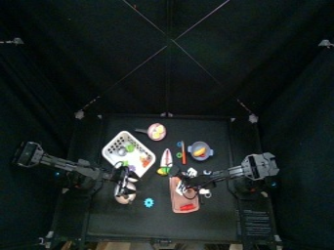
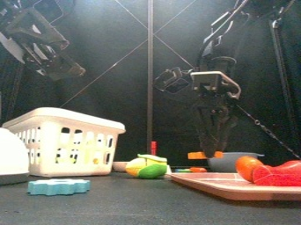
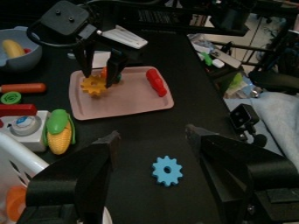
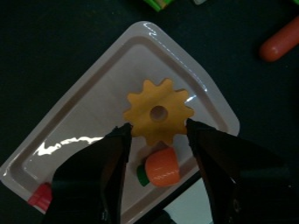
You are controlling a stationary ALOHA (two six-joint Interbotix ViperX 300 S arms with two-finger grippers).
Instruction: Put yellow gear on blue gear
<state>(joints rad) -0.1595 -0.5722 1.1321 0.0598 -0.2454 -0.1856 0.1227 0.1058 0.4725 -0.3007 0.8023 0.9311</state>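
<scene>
Right wrist view shows the yellow gear (image 4: 159, 111) above the pink tray (image 4: 87, 105), between the tips of my right tool (image 4: 160, 133). Its jaws are spread wide, one on each side of the gear; I cannot tell whether they touch it. An orange piece (image 4: 162, 166) lies just beside the gear, partly hidden between the jaws. The blue gear (image 3: 169, 170) lies on the bare desk (image 3: 211, 114), well apart from the tray, in front of my left tool (image 3: 152, 157), whose jaws stand open. From the front, the yellow gear shows above the tray rim.
</scene>
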